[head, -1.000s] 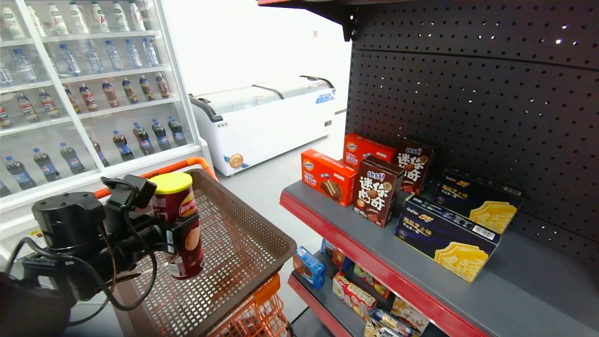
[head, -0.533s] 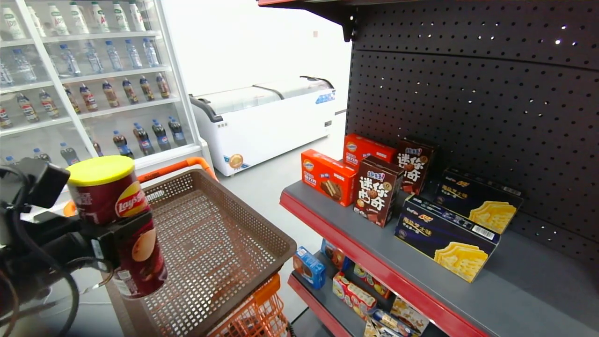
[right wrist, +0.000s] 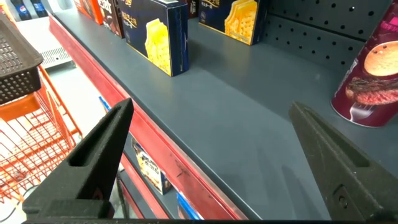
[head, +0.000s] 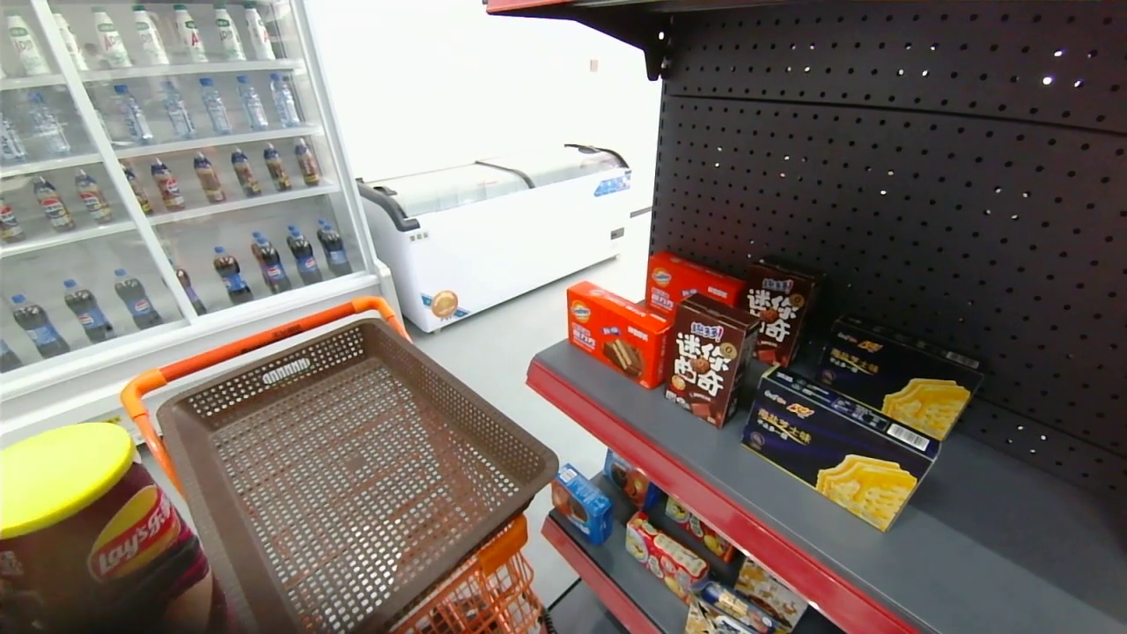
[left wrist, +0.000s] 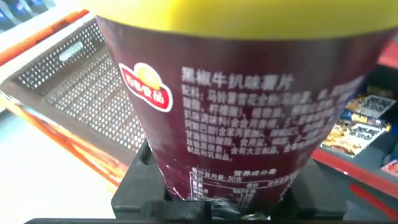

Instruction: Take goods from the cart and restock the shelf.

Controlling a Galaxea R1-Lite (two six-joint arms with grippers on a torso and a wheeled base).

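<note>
Chips can (head: 84,528) has left the brown cart basket (head: 352,440), beside the grey shelf (head: 1012,546).

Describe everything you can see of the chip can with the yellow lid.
The can is a round tube with a dark maroon wall, a flat yellow lid that looks plastic, a red-and-yellow logo and white print on its side. It is held roughly upright, lid up, near the left corner of the basket and close to the head camera, and seems clear of the basket. The left claw grips its lower part from both sides; nothing else appears to touch it.
</note>
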